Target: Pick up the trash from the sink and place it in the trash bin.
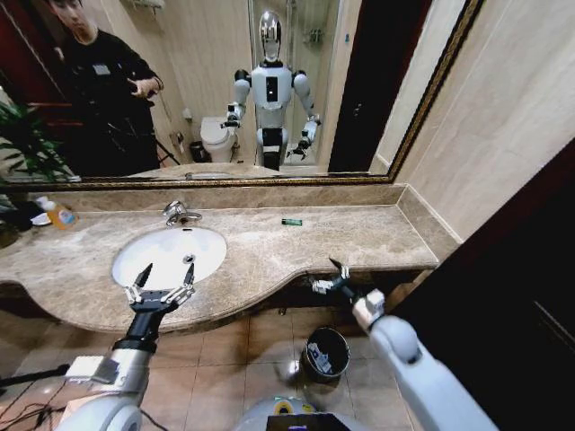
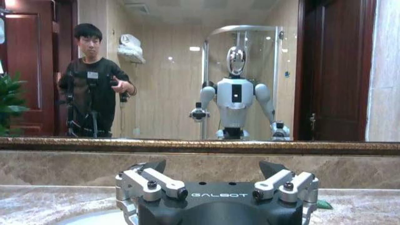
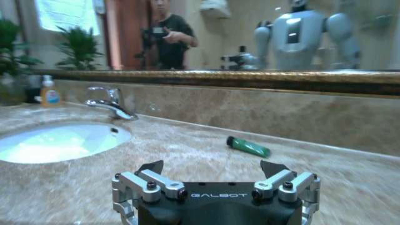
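Note:
The white oval sink (image 1: 171, 254) is set in a beige marble top, with a chrome tap (image 1: 179, 214) behind it. My left gripper (image 1: 168, 269) hovers open over the basin's front rim, holding nothing. A small dark-green piece of trash (image 1: 291, 222) lies on the counter right of the basin, near the back wall. It also appears in the right wrist view as the green piece (image 3: 248, 146). My right gripper (image 1: 325, 275) is open at the counter's front edge. The dark round trash bin (image 1: 326, 352) stands on the floor below it.
A yellow-orange bottle (image 1: 59, 215) stands at the counter's far left beside a plant (image 1: 27, 144). A wide mirror (image 1: 269, 90) runs along the back wall. A tiled wall closes off the counter's right end (image 1: 422, 233).

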